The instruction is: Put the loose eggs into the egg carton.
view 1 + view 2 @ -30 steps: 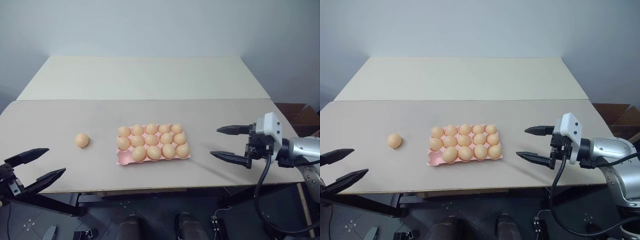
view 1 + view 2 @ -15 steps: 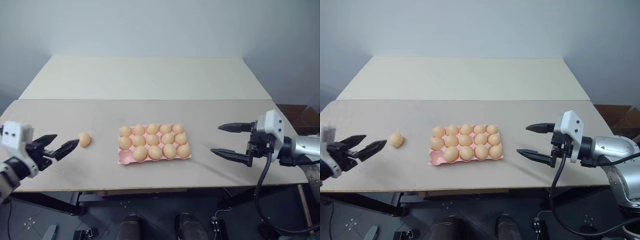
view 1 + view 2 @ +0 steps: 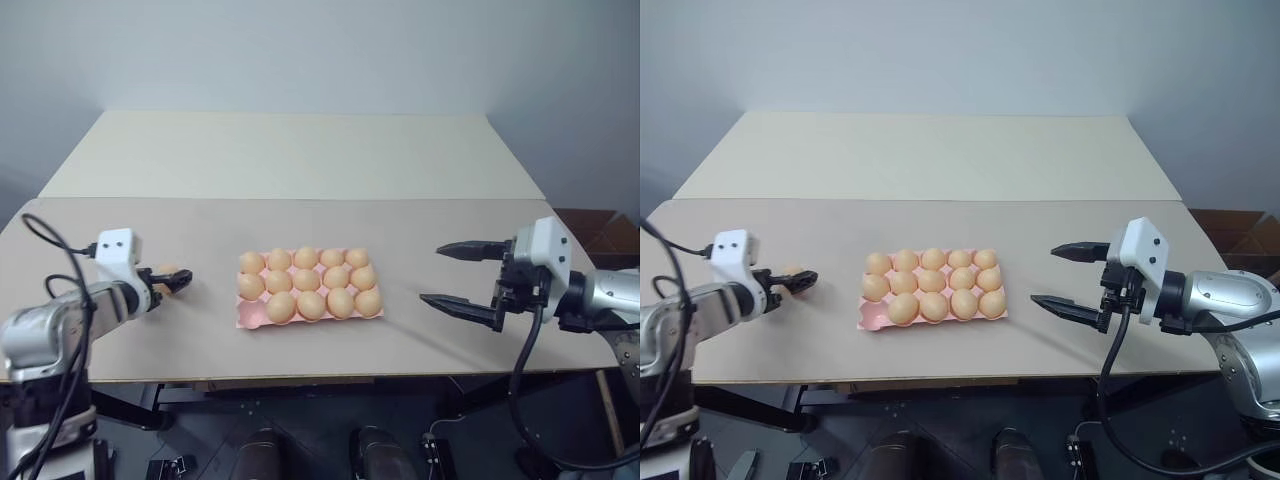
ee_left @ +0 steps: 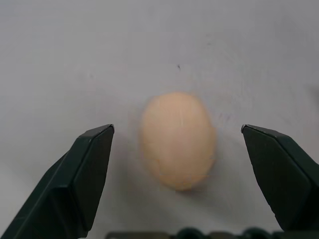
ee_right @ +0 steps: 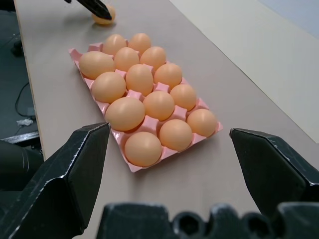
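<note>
Fingers of the left gripper (image 4: 177, 137) stand wide either side of the loose egg (image 4: 178, 140) on the surface (image 3: 200, 240), left of the egg carton (image 3: 245, 318), seemingly untouched, so an off-centre squeeze could roll it away.

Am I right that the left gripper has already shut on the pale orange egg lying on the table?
Not quite: the left gripper is open, its black fingers standing either side of the pale orange egg without touching it, as the left wrist view shows.

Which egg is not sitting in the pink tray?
The loose egg lying on the table between the left gripper's open fingers; every other egg sits in a cup of the egg carton.
</note>
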